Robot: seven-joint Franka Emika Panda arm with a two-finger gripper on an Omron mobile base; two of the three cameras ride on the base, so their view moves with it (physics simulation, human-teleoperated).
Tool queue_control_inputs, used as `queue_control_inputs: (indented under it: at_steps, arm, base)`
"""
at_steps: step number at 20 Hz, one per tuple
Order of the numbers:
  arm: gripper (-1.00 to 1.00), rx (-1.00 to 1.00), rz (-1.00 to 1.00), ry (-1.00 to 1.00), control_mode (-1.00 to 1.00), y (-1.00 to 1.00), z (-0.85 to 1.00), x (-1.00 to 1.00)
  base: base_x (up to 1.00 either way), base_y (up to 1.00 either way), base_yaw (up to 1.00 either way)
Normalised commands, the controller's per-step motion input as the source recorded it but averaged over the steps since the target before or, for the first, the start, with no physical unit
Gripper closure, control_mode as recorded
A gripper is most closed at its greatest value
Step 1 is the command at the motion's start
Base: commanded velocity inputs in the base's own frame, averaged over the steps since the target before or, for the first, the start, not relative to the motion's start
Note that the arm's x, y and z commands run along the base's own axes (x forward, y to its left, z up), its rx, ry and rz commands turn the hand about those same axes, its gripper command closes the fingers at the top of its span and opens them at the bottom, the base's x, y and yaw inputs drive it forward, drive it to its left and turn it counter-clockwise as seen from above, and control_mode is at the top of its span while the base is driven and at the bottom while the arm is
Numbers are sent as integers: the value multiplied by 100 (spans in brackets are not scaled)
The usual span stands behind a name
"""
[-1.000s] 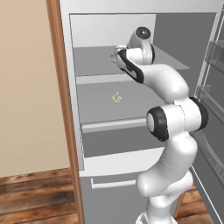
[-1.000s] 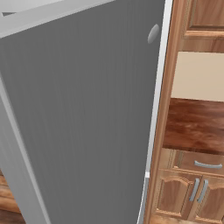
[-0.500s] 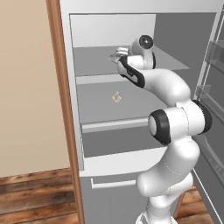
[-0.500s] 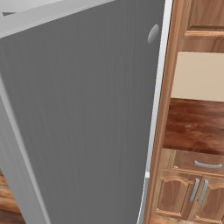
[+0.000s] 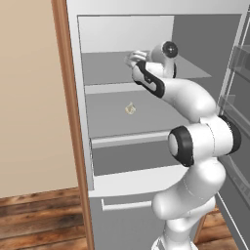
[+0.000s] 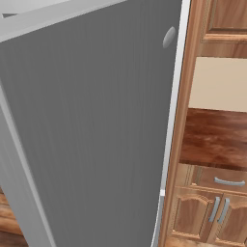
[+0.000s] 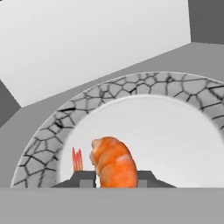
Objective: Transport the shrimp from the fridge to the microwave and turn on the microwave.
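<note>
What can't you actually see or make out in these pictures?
- Whether the shrimp is lifted off the plate or resting on it: hand view, its underside is cut off behind the finger tips.
- The gripper jaws: left base view, too small and hidden by the robot's own wrist.
- The fridge inside: right base view, blocked by the open fridge door.
- The pale lump on the lower shelf: left base view, too small to identify.

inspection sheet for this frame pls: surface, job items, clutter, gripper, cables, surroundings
Surface: grey fridge shelf, upper level; a white plate with crackled grey rim sits on it.
Job's things: shrimp between the fingertips, over the plate; fridge open. Microwave: nothing seen.
Clutter: small pale lump on the shelf below.
Grippers: gripper shut on shrimp.
Cables: nothing seen.
Surroundings: grey fridge door, wood cabinets, wood floor.
</note>
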Motion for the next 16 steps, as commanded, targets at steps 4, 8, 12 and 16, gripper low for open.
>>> queue_control_inputs:
  at_steps: [4, 8, 12, 16]
  arm:
    - [100, 6, 0, -5, -100, 2, 5, -22]
    - [100, 2, 0, -2, -100, 6, 10, -7]
    - [100, 1, 0, -1, -100, 4, 16, -7]
    - [100, 0, 0, -1, -100, 7, 15, -19]
  base:
    - [0, 0, 0]
    - [0, 0, 0]
    - [0, 0, 0]
    - [0, 0, 0]
